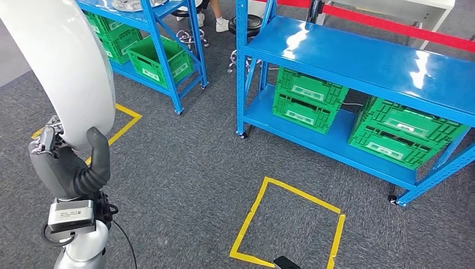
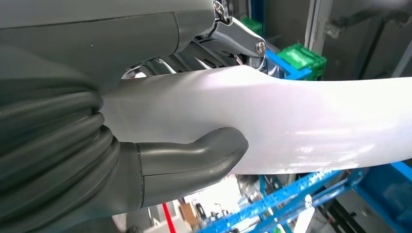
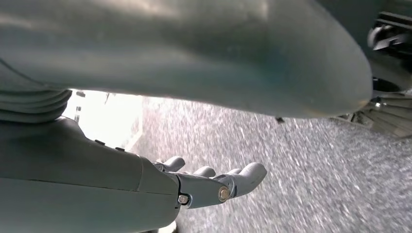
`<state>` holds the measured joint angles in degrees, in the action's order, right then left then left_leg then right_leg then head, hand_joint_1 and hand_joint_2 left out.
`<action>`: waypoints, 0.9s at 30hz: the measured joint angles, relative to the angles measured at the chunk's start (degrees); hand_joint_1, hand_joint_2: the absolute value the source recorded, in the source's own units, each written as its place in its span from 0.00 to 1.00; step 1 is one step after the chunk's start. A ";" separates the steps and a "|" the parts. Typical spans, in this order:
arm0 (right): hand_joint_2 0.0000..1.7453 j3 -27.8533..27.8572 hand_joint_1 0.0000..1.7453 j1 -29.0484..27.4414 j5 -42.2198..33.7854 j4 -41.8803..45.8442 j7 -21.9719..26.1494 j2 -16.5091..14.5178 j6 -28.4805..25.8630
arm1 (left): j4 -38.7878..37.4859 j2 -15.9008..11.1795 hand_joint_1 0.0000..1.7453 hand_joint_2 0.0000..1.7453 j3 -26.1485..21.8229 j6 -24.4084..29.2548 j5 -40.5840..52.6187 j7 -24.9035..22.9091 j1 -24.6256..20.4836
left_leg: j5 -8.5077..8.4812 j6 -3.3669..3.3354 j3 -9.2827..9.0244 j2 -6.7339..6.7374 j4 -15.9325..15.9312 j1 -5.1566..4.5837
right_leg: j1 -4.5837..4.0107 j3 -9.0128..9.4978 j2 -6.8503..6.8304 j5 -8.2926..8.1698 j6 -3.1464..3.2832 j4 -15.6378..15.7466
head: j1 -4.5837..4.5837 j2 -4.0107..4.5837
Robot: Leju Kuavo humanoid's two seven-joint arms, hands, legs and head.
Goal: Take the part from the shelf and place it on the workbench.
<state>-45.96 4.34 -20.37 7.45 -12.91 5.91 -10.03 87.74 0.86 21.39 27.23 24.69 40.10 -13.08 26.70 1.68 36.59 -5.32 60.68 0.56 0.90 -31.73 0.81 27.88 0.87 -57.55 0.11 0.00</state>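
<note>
My left hand (image 1: 70,168) grips a large, smooth, white curved part (image 1: 61,67) and holds it up at the left of the head view. In the left wrist view the grey thumb (image 2: 194,160) presses against the underside of the white part (image 2: 291,121), and the darker fingers sit behind it. My right hand (image 3: 209,187) hangs over the grey carpet with its fingers stretched out and nothing in them.
A blue shelf rack (image 1: 358,61) with green crates (image 1: 308,101) stands ahead on the right. A second blue rack (image 1: 162,50) with green crates stands at the back left. Yellow tape squares (image 1: 255,210) mark the carpet. A person's feet (image 1: 221,23) stand behind the racks.
</note>
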 joint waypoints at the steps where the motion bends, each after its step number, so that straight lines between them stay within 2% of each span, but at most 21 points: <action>1: 0.00 -0.04 0.00 -0.01 0.04 0.00 0.02 -0.01 0.18 | 0.01 -0.03 1.00 1.00 -0.01 -0.49 -0.16 0.00 0.07 | 1.68 0.21 1.25 1.90 2.80 -0.03 | 0.01 0.03 -0.79 -0.10 0.32 0.15 | 0.19 0.00; 2: 0.00 -0.09 0.00 -0.11 0.05 -0.01 -0.04 0.02 0.40 | 0.02 -0.11 1.00 1.00 0.02 -1.28 -0.39 0.00 0.16 | 3.70 0.48 2.96 3.53 6.56 -0.05 | -0.09 0.02 -1.52 -0.10 0.54 0.18 | 0.40 0.00; 3: 0.00 -0.17 0.00 -0.20 0.03 -0.01 -0.17 0.05 0.65 | 0.02 -0.26 1.00 1.00 0.10 -2.15 -0.62 -0.01 0.37 | 5.37 0.74 4.65 4.31 10.40 0.05 | -0.18 -0.03 -2.37 -0.08 0.60 0.14 | 0.45 0.00; 4: 0.00 -0.31 0.00 -0.26 -0.01 -0.02 -0.32 0.09 0.88 | 0.02 -0.46 1.00 1.00 0.19 -2.81 -0.68 -0.01 0.63 | 6.23 0.95 5.76 4.67 13.05 0.15 | -0.23 -0.07 -3.18 -0.05 0.63 0.10 | 0.45 0.00; 5: 0.00 -0.50 0.00 -0.28 -0.05 -0.02 -0.46 0.12 1.04 | -0.01 -0.66 1.00 1.00 0.27 -2.99 -0.30 -0.02 0.88 | 6.04 1.09 5.85 4.89 13.69 0.25 | -0.25 -0.10 -3.99 -0.02 0.61 0.05 | 0.46 0.00; 6: 0.00 -0.70 0.00 -0.26 -0.08 -0.02 -0.53 0.13 1.10 | -0.05 -0.80 1.00 1.00 0.32 -2.77 0.38 -0.02 1.07 | 4.86 1.16 4.73 5.20 11.96 0.33 | -0.25 -0.09 -4.75 0.02 0.55 0.00 | 0.46 0.00; 8: 0.00 -1.04 0.00 -0.21 -0.05 -0.02 -0.53 0.15 1.13 | -0.15 -0.87 1.00 1.00 0.34 -1.71 2.03 -0.02 1.18 | 1.77 1.03 0.29 7.23 4.07 0.28 | -0.36 0.01 -6.10 0.22 0.23 -0.16 | 0.48 0.00; 10: 0.00 -1.41 0.00 -0.11 0.18 -0.02 -0.53 0.22 1.14 | -0.17 -0.77 1.00 1.00 0.34 -0.46 2.43 0.00 1.12 | 0.30 0.24 -2.70 8.90 -1.47 0.03 | -0.65 0.11 -7.19 0.46 -0.36 -0.36 | 0.38 0.00; 11: 0.00 -1.65 0.00 0.00 0.31 -0.02 -0.53 0.27 1.15 | -0.17 -0.72 1.00 1.00 0.34 0.16 2.09 -0.01 1.10 | 0.27 -0.25 -2.98 8.99 -2.25 -0.15 | -0.79 0.14 -7.72 0.49 -0.68 -0.38 | 0.31 0.00; 13: 0.00 -2.22 0.00 0.37 0.46 -0.02 -0.53 0.31 1.13 | -0.16 -0.62 1.00 1.00 0.26 1.35 1.27 -0.03 1.07 | -0.16 -1.19 -2.73 7.55 -2.36 -0.18 | -0.72 0.21 -8.49 0.52 -1.35 -0.35 | 0.21 0.00; 14: 0.00 -2.44 0.00 0.57 0.42 -0.02 -0.53 0.35 1.11 | -0.16 -0.51 1.00 1.00 0.21 1.75 0.98 -0.03 1.00 | -0.40 -1.62 -2.65 6.91 -2.51 -0.12 | -0.56 0.08 -7.73 0.98 -1.67 -0.82 | 0.20 0.00; 15: 0.00 -2.59 0.00 0.71 0.32 -0.02 -0.42 0.39 1.10 | -0.18 -0.31 1.00 1.00 0.16 2.00 0.75 -0.03 0.89 | -0.65 -2.02 -2.60 6.29 -2.67 0.01 | -0.39 -0.47 -6.26 2.04 -1.96 -2.22 | 0.12 0.00; 17: 0.00 -2.75 0.00 0.69 0.02 -0.02 -0.04 0.49 1.09 | -0.33 0.24 1.00 1.00 0.10 2.10 0.20 -0.02 0.70 | -0.98 -2.52 -2.42 4.96 -2.80 0.15 | -0.14 -3.33 -2.53 5.70 -2.32 -8.70 | -0.14 0.00; 18: 0.00 -2.83 0.00 0.61 -0.10 -0.02 0.09 0.51 1.08 | -0.48 0.48 1.00 1.00 0.08 2.07 -0.04 -0.03 0.68 | -1.06 -2.63 -2.27 4.21 -2.77 0.13 | -0.13 -5.35 -1.54 7.49 -2.40 -12.86 | -0.26 0.00; 19: 0.00 -2.90 0.00 0.52 -0.17 -0.02 0.08 0.54 1.08 | -0.64 0.63 1.00 1.00 0.03 2.03 -0.25 -0.04 0.69 | -1.13 -2.66 -2.12 3.37 -2.71 0.11 | -0.12 -7.00 -1.10 8.47 -2.43 -16.07 | -0.31 0.00; 20: 0.00 -2.96 0.00 0.48 -0.20 -0.02 -0.09 0.55 1.07 | -0.81 0.73 1.00 1.00 -0.02 1.99 -0.38 -0.05 0.71 | -1.19 -2.63 -2.00 2.51 -2.63 0.10 | -0.11 -7.80 -0.92 8.35 -2.41 -17.39 | -0.31 0.00; 21: 0.00 -2.98 0.00 0.48 -0.21 -0.02 -0.26 0.57 1.05 | -0.95 0.79 1.00 1.00 -0.08 1.98 -0.46 -0.05 0.71 | -1.25 -2.56 -1.93 1.65 -2.52 0.11 | -0.07 -7.36 -0.80 7.08 -2.34 -16.22 | -0.31 0.00; 22: 0.00 -2.99 0.00 0.51 -0.21 -0.02 -0.38 0.61 1.04 | -1.05 0.86 1.00 1.00 -0.13 1.97 -0.49 -0.05 0.70 | -1.29 -2.43 -1.90 0.82 -2.38 0.15 | 0.03 -5.84 -0.40 5.03 -2.26 -12.94 | -0.31 0.00; 24: 0.00 -3.00 0.00 0.56 -0.23 -0.02 -0.41 0.69 1.02 | -1.14 1.03 1.00 1.00 -0.21 1.88 -0.57 -0.05 0.67 | -1.35 -1.98 -1.67 -0.70 -2.02 0.18 | 0.29 -2.09 1.96 1.73 -2.11 -4.97 | -0.31 0.00; 26: 0.00 -3.01 0.00 0.57 -0.27 -0.02 -0.17 0.74 1.07 | -0.88 1.12 1.00 1.00 -0.28 1.06 -1.75 -0.05 0.68 | -1.55 -1.18 -1.20 -2.01 -1.88 0.17 | 0.23 -0.57 3.35 0.86 -1.87 -1.44 | -0.28 0.00; 27: 0.00 -3.04 0.00 0.59 -0.29 -0.02 -0.08 0.74 1.21 | -0.49 1.05 1.00 1.00 -0.27 0.37 -3.01 -0.05 0.76 | -1.75 -0.71 -1.00 -2.64 -1.99 0.18 | 0.00 -0.61 2.89 0.82 -1.64 -1.42 | -0.28 0.00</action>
<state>-49.00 4.94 -20.67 7.43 -12.99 6.64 -8.82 87.25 1.91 21.12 27.60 21.68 40.05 -12.32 24.95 0.98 35.59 -7.96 58.69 0.74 0.90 -32.34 3.69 28.69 -0.77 -58.97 -0.17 0.00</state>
